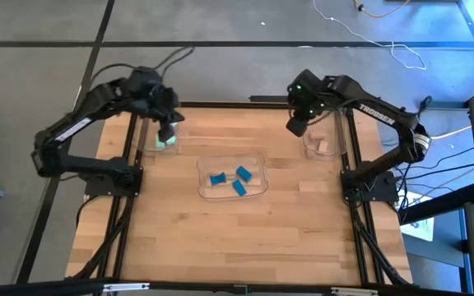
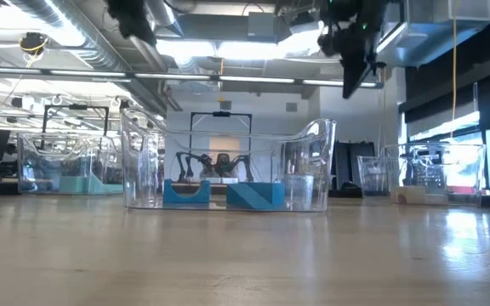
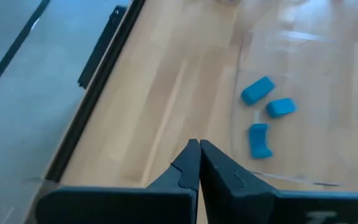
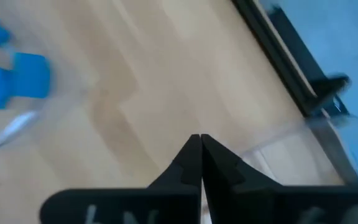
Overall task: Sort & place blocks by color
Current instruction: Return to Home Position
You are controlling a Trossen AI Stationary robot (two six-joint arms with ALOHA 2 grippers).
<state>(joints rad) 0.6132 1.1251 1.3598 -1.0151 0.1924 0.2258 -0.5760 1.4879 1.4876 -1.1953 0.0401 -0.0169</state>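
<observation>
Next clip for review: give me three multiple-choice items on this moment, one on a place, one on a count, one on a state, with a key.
1. Where do the bright blue blocks lie? A in the middle clear tray; B on the floor; C on a shelf.
2. How many are they? A one; B three; C six.
3. The left hand is: A wide open; B shut and empty; C shut on a block.
Key: 1 A, the high view shows them inside its walls. 2 B, three show from above and from the left wrist. 3 B, its fingertips meet with nothing between them.
</observation>
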